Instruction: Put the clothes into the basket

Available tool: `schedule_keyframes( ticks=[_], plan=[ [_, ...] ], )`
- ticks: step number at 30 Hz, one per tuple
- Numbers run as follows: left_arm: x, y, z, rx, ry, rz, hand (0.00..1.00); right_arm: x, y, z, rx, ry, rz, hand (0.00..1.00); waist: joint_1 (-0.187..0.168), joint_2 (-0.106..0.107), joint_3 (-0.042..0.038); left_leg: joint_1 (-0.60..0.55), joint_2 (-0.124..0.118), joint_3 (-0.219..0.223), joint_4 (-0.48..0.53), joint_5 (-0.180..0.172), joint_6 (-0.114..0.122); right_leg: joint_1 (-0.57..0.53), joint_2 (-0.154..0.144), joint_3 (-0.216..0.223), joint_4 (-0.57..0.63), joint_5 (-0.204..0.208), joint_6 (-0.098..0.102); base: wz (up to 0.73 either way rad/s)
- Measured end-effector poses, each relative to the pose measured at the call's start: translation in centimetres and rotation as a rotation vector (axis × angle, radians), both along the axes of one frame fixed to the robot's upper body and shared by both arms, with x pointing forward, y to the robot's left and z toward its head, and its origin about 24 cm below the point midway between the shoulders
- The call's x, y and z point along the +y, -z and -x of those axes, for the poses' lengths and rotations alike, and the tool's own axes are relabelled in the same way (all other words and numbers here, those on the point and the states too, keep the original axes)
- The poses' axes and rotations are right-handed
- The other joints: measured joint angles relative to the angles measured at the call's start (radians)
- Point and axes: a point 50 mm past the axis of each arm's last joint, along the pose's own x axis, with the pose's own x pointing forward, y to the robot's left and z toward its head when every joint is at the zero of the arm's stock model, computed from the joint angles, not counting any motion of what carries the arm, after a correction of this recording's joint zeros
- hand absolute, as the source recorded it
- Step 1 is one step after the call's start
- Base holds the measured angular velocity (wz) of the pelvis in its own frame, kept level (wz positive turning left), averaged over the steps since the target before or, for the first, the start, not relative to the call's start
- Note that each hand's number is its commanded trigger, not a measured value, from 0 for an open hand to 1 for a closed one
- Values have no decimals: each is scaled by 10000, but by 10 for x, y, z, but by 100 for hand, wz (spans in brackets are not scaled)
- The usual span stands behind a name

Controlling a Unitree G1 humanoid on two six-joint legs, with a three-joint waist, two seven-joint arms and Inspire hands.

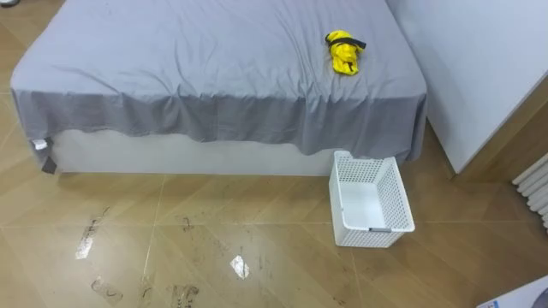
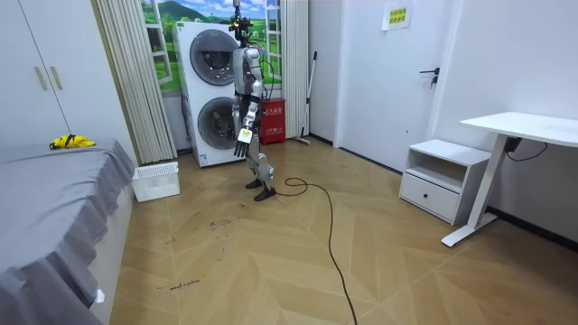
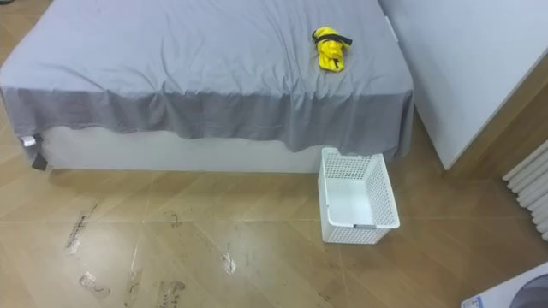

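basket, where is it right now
In the left eye view the basket stands on the floor beside the bed, right of centre, just below the yellow clothes lying on it.

Bed (image 1: 214, 60) taking up upper half of eye views, grey sheet (image 1: 171, 111) hanging over near edge. Yellow garment (image 1: 344, 51) lying bunched on sheet at 1 o'clock, near bed's right edge. Wooden floor (image 1: 257, 248) spreading below. White perforated basket (image 1: 377, 235) standing on it at 4 o'clock, just beside bed's corner. Dark scuff marks (image 1: 90, 235) smearing floor at 7 o'clock. Room view: floor carrying stacked washing machines (image 2: 209, 90) at 11 o'clock, nightstand (image 2: 442, 176) and desk (image 2: 524, 126) at 3 o'clock.
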Motion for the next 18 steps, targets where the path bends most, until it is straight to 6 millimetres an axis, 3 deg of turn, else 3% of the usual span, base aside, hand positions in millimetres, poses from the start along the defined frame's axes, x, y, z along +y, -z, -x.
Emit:
schedule_keyframes(
  ticks=[14,18],
  plan=[
    [2,0,2,38,-180,-37,0,0,0,-1,-77,147,-140,0,-15,70,2,-11,-1,-52,5,0,-1,29,-4,-71,2,0,0,1],
    [3,1,4,173,-242,-53,0,-1,0,2,86,250,-122,0,-8,103,-41,2,-11,-159,18,0,0,83,-13,-147,3,0,0,7]
  ],
)
